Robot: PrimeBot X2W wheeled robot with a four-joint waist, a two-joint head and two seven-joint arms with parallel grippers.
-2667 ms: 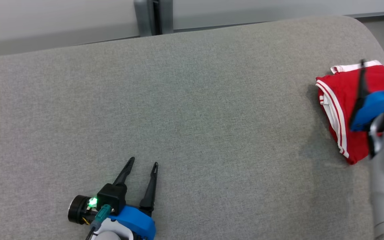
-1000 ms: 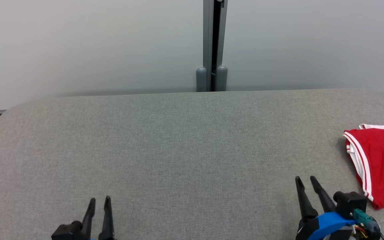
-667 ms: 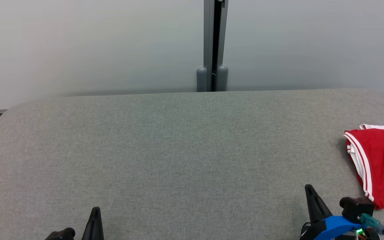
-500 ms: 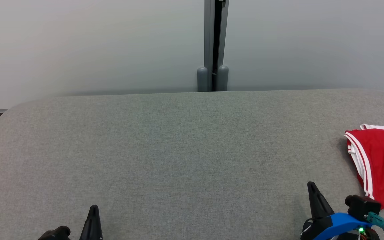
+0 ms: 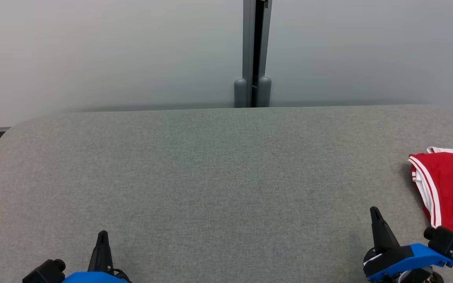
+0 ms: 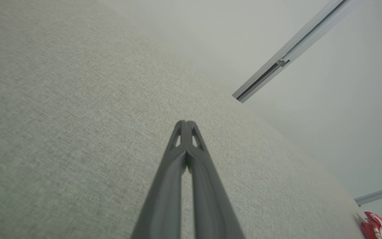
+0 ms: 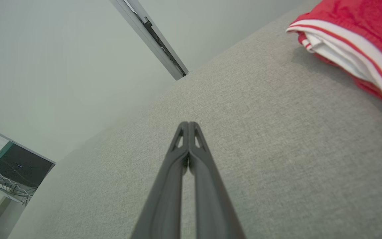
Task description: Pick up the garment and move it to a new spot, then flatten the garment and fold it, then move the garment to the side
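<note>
Since a second ago both grippers have closed. The left gripper [image 5: 102,236] and the right gripper [image 5: 375,212], whose fingers then stood apart, now each show as a single dark spike at the bottom of the head view. Both wrist views bear this out: each pair of fingers is pressed tip to tip, clenched on nothing, above bare cloth.

The garment [image 5: 446,184], red with white trim, lies where it lay before. It is folded at the right end of the grey padded table [image 5: 210,169] and cut off by the picture's edge. Its long axis runs from the far side toward the robot, leaning a little to the right as it comes nearer. The white-striped hem forms its left side and faces the middle of the table, and a white band runs along its far end.

The right gripper's fingertips are near the garment's near left corner but apart from it. In the right wrist view the layered hem sits at the upper right, off the line of the fingers. Behind the table stands a pale wall with a grey post [image 5: 253,55].
</note>
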